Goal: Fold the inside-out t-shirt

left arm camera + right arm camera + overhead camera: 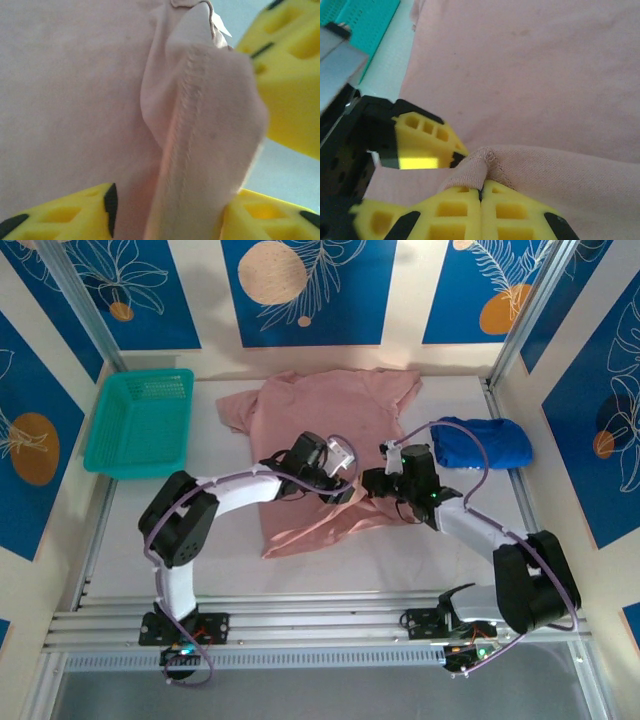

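Top external: the inside-out t-shirt lies spread on the table, between teal basket and blue garment.
Left gripper: jaws part-way apart, a stitched hem fold standing between them.
Right gripper: jaws pressed together, pinching the shirt's hem fold, just beside the left one.

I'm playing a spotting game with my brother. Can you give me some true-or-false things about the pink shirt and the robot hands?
1. The t-shirt lies spread on the table. True.
2. The right gripper pinches the t-shirt's stitched edge. True.
3. The blue cloth sits inside the teal basket. False: it lies on the table, at the other side from the basket.
4. The left gripper is squeezed shut. False: its fingers stand apart, with a fold of t-shirt between them.
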Robot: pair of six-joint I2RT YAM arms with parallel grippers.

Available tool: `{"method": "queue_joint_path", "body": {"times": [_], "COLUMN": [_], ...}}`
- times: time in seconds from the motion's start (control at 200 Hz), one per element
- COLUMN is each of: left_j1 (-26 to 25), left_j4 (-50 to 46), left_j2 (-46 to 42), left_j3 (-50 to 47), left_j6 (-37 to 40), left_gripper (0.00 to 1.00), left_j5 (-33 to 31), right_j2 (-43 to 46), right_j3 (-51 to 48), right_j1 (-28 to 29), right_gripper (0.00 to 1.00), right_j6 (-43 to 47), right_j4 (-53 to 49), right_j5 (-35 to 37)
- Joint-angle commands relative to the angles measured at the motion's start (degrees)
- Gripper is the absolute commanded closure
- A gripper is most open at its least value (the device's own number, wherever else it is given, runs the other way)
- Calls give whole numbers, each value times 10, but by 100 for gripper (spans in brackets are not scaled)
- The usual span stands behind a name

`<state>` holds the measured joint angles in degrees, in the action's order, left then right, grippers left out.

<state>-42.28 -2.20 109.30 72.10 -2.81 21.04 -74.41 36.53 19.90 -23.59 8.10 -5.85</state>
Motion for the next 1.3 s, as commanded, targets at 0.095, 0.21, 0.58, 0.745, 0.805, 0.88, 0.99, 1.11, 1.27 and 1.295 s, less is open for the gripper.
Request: {"method": "queue_joint_path", "body": {"times": [0.095, 0.21, 0.58, 0.745, 0.805, 0.88, 0.99, 1.11, 1.27, 1.295], "left_j1": [0, 6, 13, 14, 15, 14, 14, 13, 9, 6], "left_j4": [9, -6, -167, -234, -247, -262, -278, -287, -280, -279], "left_j2": [-5, -51, -102, -108, -111, -116, -123, -136, -159, -160], "left_j3": [25, 18, 111, 163, 173, 184, 198, 208, 223, 228], "left_j6": [-20, -56, -46, -52, -53, -48, -50, -50, -66, -70], "left_gripper": [100, 100, 100, 100, 100, 100, 100, 100, 100, 100], "left_j5": [56, 56, 54, 57, 57, 57, 67, 96, 119, 122], "right_j2": [57, 132, 6, -106, -134, -165, -202, -226, -251, -256], "right_j3": [-8, -46, -129, -89, -87, -78, -45, -27, 17, 28], "right_j1": [-8, 35, 176, 220, 221, 221, 222, 216, 209, 209], "right_gripper": [66, 41, 45, 44, 44, 47, 49, 51, 52, 52], "right_j6": [-30, 9, 93, 127, 122, 131, 148, 154, 143, 142], "right_j4": [-100, -121, 171, 236, 267, 291, 279, 291, 254, 246], "right_j5": [67, 85, 123, 209, 239, 269, 315, 333, 351, 351]}}
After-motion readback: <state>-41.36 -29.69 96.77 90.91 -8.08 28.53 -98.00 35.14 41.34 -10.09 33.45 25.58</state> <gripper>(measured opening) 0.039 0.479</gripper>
